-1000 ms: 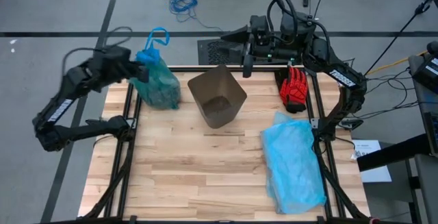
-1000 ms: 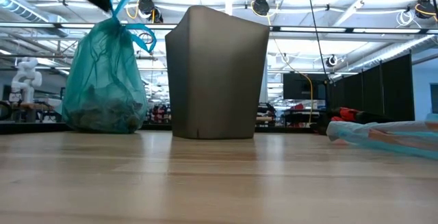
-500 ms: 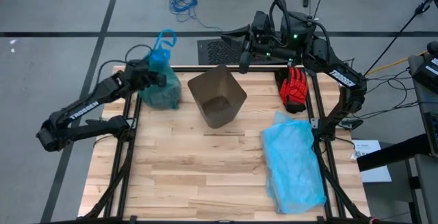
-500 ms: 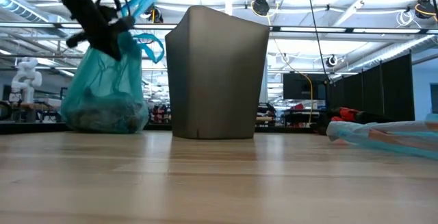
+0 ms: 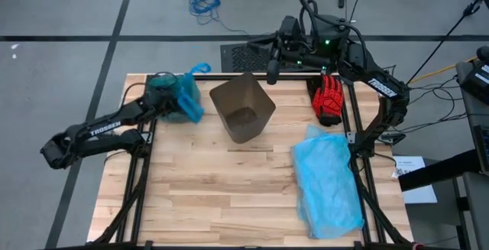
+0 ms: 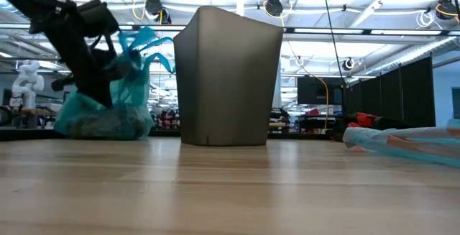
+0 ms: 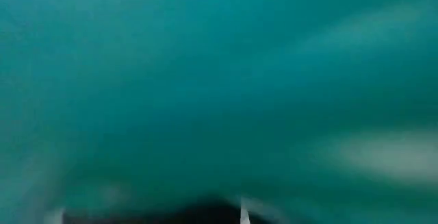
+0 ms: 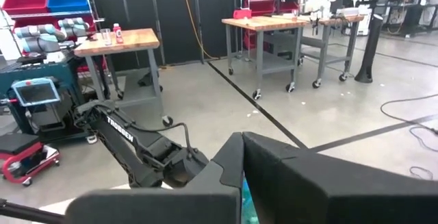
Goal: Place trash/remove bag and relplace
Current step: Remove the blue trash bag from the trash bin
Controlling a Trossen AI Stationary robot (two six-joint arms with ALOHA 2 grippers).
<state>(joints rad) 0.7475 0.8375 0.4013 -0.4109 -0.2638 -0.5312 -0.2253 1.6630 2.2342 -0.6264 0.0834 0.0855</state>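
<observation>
Grey concrete floor (image 5: 69,21) with dark tape lines; a blue cable coil (image 5: 203,4) lies on it. Wooden workbenches on castors (image 8: 291,24) stand before black partition panels (image 8: 171,11). Red and blue bins (image 8: 41,1) on shelving. Overhead, white beams and round lamps (image 6: 273,6).

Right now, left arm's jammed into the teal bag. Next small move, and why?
Probably lift the left gripper straight up a little. Its jaws are shut in the bag, which sits slumped on the table beside the bin. Raising it would show whether the plastic is actually caught before carrying it off.
</observation>
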